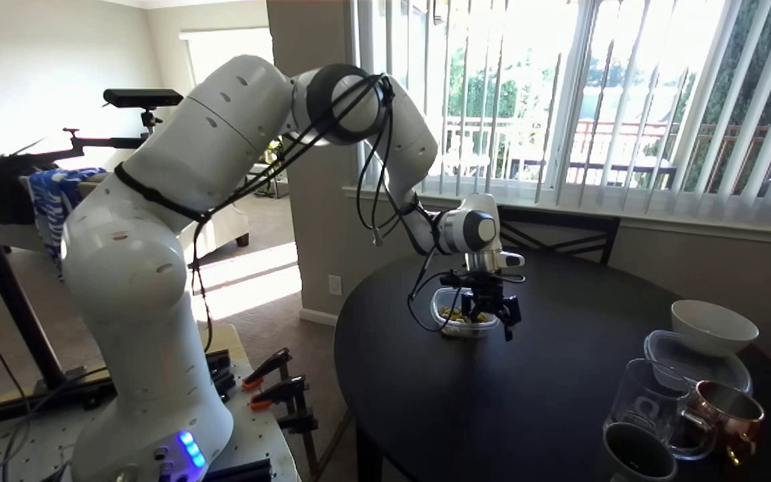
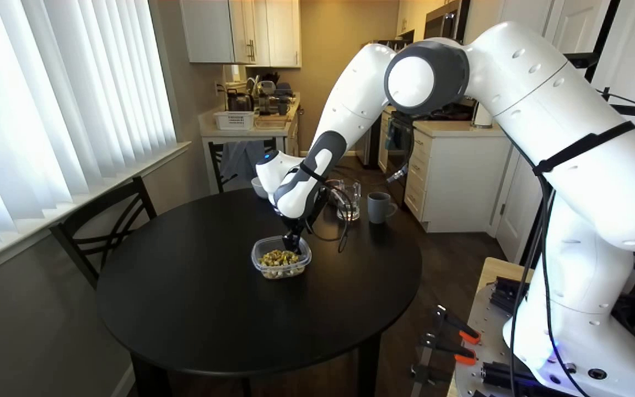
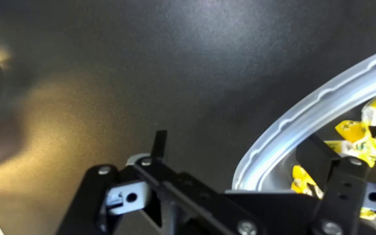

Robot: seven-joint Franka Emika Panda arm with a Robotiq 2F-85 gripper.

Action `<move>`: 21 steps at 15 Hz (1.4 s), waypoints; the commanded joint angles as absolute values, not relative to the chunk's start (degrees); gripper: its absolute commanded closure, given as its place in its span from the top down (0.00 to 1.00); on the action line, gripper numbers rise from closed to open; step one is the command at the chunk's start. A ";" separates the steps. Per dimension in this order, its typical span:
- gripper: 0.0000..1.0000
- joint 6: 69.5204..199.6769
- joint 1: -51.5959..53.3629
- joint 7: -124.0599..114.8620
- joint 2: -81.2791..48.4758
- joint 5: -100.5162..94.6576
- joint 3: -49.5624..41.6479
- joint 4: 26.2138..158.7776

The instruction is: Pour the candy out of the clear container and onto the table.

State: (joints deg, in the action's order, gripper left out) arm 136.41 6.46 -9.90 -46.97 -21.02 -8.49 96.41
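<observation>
1 clear container (image 3: 300, 121), rounded-square, with yellow-wrapped candy (image 2: 278, 258) inside

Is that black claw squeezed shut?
No, the wrist view shows the gripper open, with the rim of the clear container visible between its spread fingers.

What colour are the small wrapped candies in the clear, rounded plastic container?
The wrapped candies are yellow and white with dark lettering, clearest in the wrist view.

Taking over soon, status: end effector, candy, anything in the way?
End effector open, straddling rim of clear plastic tub. Wrapped candies inside, tub upright on table. Gray mug stands apart, likely no obstacle.
</observation>
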 commanded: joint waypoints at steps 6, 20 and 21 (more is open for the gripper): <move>0.60 138.29 5.49 -8.06 -40.36 -20.59 -7.96 104.75; 0.04 137.08 8.19 -12.85 -35.43 -22.57 -9.87 108.14; 0.04 136.94 9.12 -14.65 -34.37 -23.26 -10.59 108.94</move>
